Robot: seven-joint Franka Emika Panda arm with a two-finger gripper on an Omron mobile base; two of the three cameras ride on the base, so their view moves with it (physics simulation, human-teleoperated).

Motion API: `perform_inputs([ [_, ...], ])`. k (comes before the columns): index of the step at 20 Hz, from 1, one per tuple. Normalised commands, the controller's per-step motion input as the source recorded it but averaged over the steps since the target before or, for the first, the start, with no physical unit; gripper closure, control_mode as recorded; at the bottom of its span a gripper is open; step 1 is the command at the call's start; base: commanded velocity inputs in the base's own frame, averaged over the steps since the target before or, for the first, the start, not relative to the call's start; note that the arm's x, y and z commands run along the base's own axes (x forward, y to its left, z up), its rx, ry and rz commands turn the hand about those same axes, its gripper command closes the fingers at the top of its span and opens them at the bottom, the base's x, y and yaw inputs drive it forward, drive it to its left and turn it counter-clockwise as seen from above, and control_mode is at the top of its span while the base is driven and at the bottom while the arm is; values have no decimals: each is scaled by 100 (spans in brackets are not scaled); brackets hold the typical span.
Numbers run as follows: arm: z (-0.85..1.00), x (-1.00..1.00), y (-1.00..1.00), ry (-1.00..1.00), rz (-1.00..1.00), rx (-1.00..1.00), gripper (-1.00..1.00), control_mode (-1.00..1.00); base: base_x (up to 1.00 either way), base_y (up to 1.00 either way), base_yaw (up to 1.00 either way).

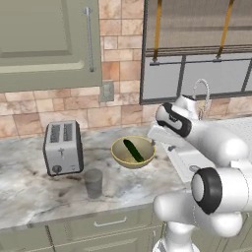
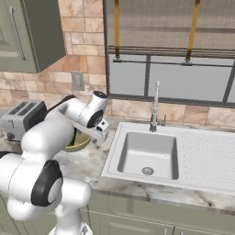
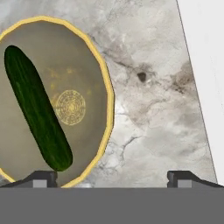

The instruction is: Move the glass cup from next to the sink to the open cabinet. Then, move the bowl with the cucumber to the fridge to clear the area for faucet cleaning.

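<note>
Two dark fingertips are seen wide apart at the bottom of the hand view, so the claw is judged spread and empty, hanging over the marble counter. Directly beneath one fingertip lies the rim of the yellow-edged bowl, and within it the cucumber is laid slantwise across the patterned bottom. Beneath the other fingertip only bare counter is found, with the white edge of the sink just beyond it.

The glass cup is left standing on the counter, well apart from the claw, on the far side of the bowl from the sink and near the toaster. Since the cup is not yet in any cabinet, the first step is judged undone, though the claw is poised by the bowl. A shift across the bowl toward the cup is called for next, then a descent around its wall.

Further off, the faucet is set behind the basin, and a drainboard is spread beside it. Beyond, a brick backsplash, a wall outlet, a window with a blind and an olive wall cabinet are ranged.
</note>
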Motion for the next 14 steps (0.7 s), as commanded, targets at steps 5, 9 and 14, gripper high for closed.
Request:
perform_inputs([
  [5, -19, 5, 8, 2, 0, 0, -100, -100, 0, 0, 0],
  [9, -18, 34, 14, 0, 0, 0, -100, -100, 0, 0, 0],
  [14, -20, 33, 14, 0, 0, 0, -100, -100, 0, 0, 0],
])
